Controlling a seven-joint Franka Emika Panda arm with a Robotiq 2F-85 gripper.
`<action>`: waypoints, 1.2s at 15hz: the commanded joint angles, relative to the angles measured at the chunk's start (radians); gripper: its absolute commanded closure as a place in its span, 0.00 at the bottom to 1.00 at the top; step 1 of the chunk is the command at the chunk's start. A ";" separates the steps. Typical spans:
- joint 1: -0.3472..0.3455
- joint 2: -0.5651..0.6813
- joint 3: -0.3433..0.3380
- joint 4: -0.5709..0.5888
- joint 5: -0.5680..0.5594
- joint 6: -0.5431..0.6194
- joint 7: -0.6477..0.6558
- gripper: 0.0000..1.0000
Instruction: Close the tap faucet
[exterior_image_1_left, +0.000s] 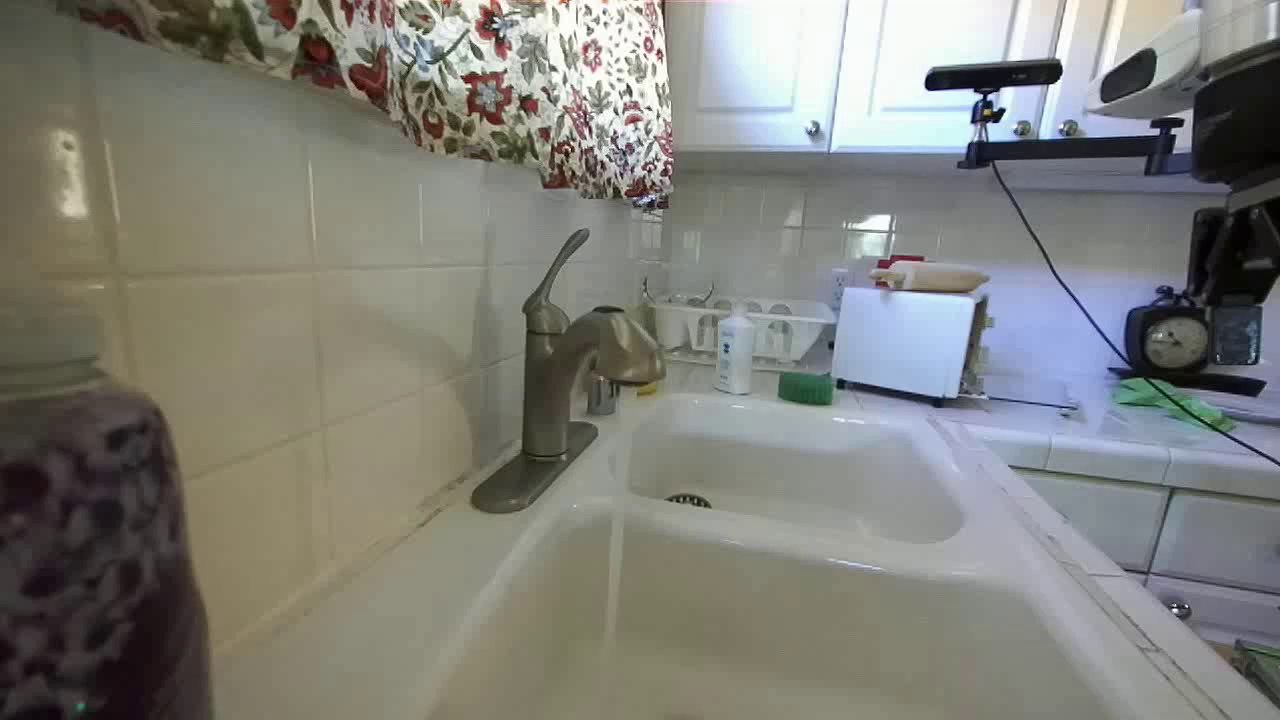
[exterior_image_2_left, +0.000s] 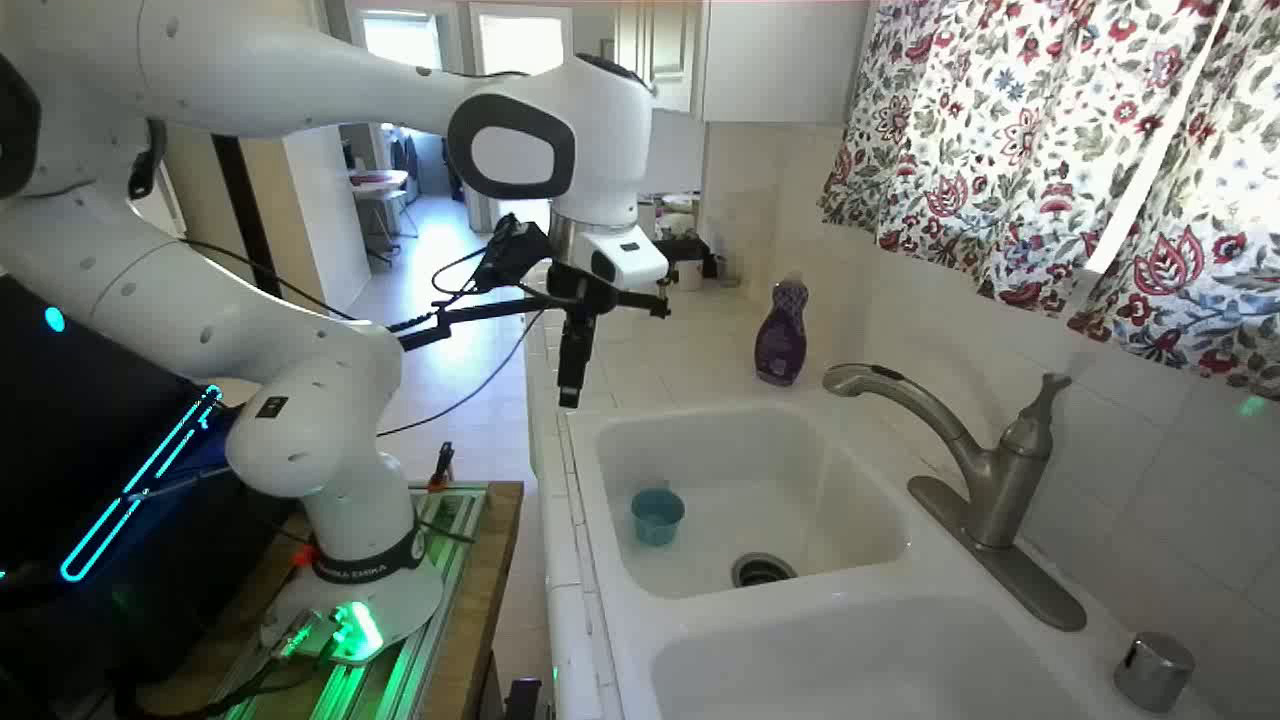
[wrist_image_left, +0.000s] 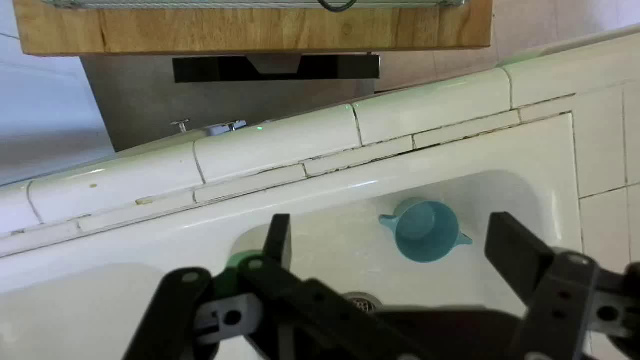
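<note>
Our black two-fingered gripper (wrist_image_left: 392, 245) hangs with its fingers (wrist_image_left: 517, 257) spread wide, grasping nothing; the brushed grey metal single-lever faucet (exterior_image_2_left: 1008, 490) stands on the back deck of the white double-basin sink (exterior_image_1_left: 400, 600), well apart from the gripper; we would do well to bring the fingers together, then come in above the thin upward-angled metal lever (exterior_image_1_left: 560, 265) and press gently down, clear of the white, red-flowered cloth curtain (exterior_image_2_left: 1000, 130).
</note>
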 joint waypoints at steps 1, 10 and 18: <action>-0.010 0.000 0.008 0.002 0.005 -0.003 -0.006 0.00; -0.036 0.050 0.008 0.034 -0.013 0.050 0.010 0.00; -0.167 0.365 -0.025 0.311 0.004 0.265 0.167 0.00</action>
